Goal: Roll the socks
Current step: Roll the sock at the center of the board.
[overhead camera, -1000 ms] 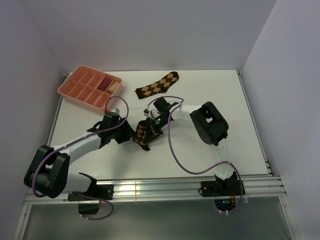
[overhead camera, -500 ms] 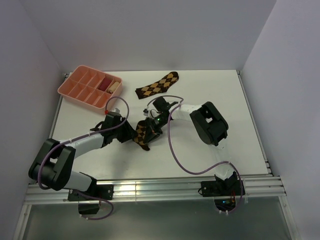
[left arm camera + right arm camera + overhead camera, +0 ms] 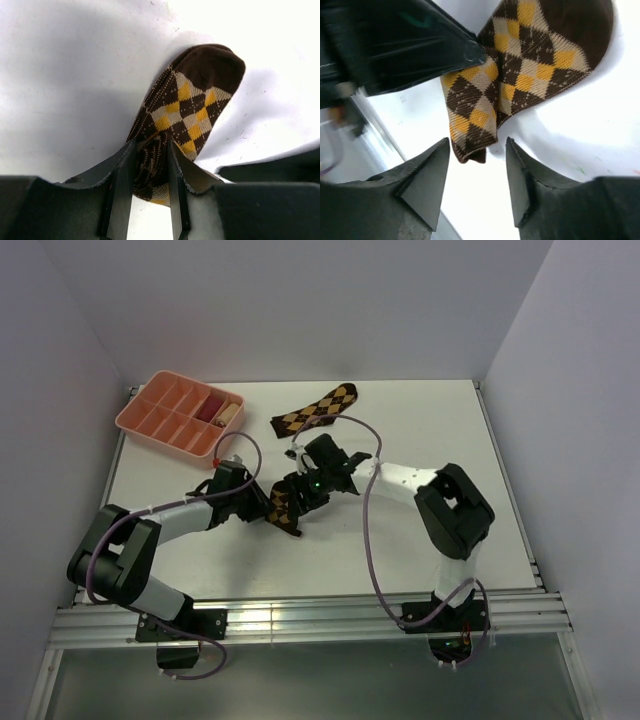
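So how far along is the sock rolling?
Nothing rolled yet. In hand: left gripper pinches the partly folded near sock; right gripper is open at its edge. Left: roll it, then the far sock, lying flat.

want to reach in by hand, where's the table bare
Bare: the far right, between the flat sock and the table edge; the near strip between the folded sock and the rail. Crowded: the middle, where the left arm and right arm meet at the folded sock.

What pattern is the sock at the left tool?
Dark brown sock, yellow and cream argyle diamonds; clearest in left wrist view.
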### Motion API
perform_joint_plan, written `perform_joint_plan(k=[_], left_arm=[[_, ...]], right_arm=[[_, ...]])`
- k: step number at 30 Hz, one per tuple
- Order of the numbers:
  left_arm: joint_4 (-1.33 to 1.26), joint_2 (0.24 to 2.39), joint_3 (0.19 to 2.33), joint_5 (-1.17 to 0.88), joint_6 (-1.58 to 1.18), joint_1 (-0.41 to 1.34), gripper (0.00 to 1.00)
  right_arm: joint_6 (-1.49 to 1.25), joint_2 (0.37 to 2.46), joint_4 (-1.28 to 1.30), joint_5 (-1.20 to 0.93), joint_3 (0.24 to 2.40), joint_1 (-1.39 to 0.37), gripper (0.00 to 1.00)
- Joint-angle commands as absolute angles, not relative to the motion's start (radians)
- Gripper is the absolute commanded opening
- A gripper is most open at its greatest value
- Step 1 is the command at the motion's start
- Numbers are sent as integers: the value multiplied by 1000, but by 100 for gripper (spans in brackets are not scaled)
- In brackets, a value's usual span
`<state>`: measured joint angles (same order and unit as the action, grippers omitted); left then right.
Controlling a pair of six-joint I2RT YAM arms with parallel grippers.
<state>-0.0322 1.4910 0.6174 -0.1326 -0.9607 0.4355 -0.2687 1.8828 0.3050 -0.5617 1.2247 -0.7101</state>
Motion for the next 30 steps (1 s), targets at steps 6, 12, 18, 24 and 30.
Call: perform_joint_plan(k=[6, 12, 18, 24, 30], left_arm=[[107, 1569, 658, -95, -890, 431, 34], [137, 1586, 684, -98, -862, 426, 33], [155, 1614, 719, -113, -831, 423, 33], [181, 1644, 767, -126, -798, 422, 32], [199, 1677, 813, -143, -770, 417, 32]], right_arm=[[-65, 1666, 137, -31, 1118, -908, 60], [20, 1657, 68, 182, 1078, -1034, 61], [80, 1709, 38, 265, 1080, -1092, 63], [95, 1756, 21, 281, 1074, -1130, 63], [110, 1809, 12, 302, 1069, -1149, 62]])
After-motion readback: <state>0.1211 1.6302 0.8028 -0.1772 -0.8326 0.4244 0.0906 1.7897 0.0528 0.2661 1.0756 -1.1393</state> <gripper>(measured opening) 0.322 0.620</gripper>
